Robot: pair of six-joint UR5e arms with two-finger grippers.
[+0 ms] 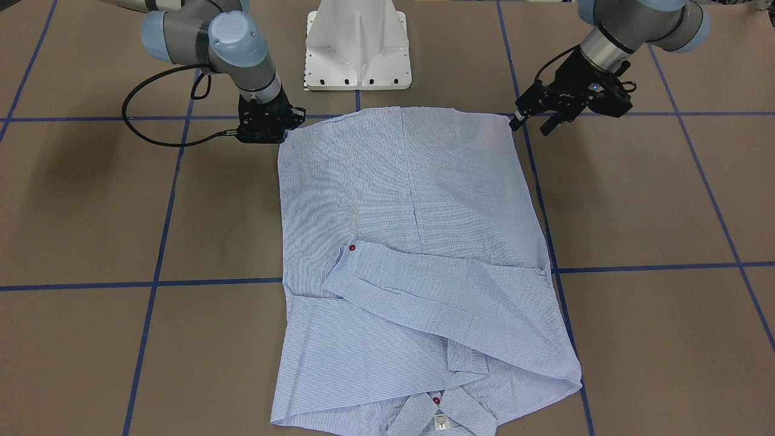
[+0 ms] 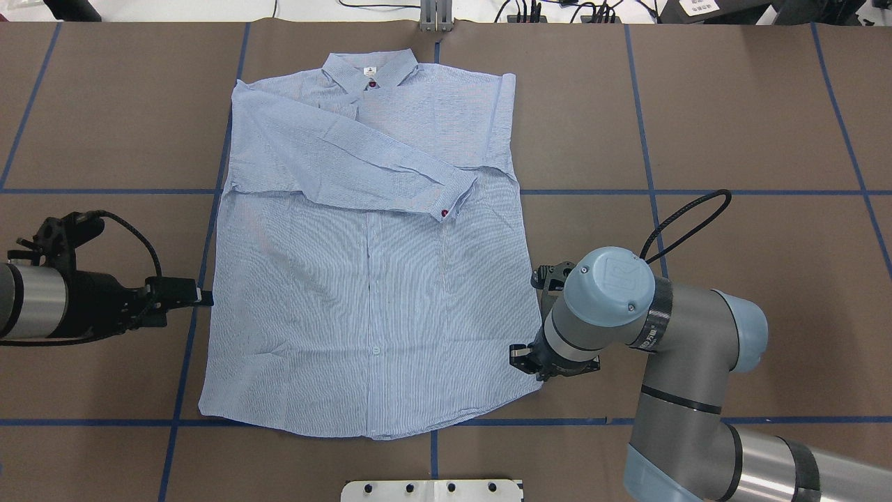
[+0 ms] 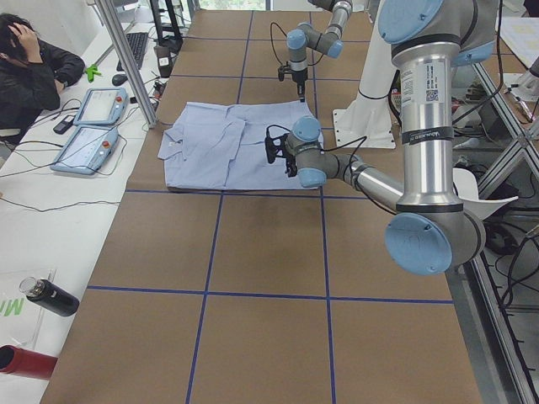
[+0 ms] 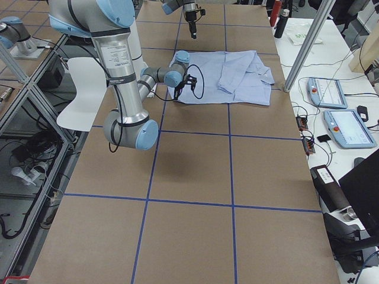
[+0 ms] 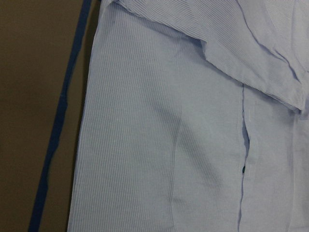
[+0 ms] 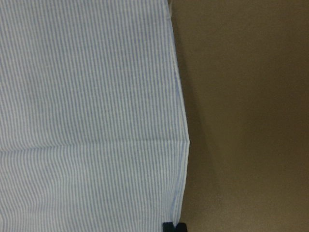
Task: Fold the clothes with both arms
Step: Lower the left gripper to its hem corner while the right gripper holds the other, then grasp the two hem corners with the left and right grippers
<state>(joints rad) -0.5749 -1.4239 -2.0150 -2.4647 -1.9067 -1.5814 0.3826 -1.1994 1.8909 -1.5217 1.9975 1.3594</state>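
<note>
The light blue-and-white striped shirt [image 1: 412, 200] [image 2: 362, 293] lies flat on the brown table, collar away from the robot, with a sleeve folded across its chest. My left gripper [image 1: 531, 126] [image 2: 203, 296] is open, just off the shirt's side edge and well above the table. Its wrist view shows the shirt [image 5: 159, 145] and the table beside it. My right gripper [image 1: 266, 130] [image 2: 523, 355] points straight down at the opposite side edge near the hem corner. In the right wrist view its tips [image 6: 174, 226] are together on the edge of the shirt [image 6: 87, 96].
The white pedestal base [image 1: 357, 48] stands just behind the hem. Blue tape lines cross the table. Beyond the collar end a side bench holds teach pendants [image 3: 84, 139], and a person [image 3: 29, 71] sits there. Bottles [image 3: 46, 295] stand at the bench's near end.
</note>
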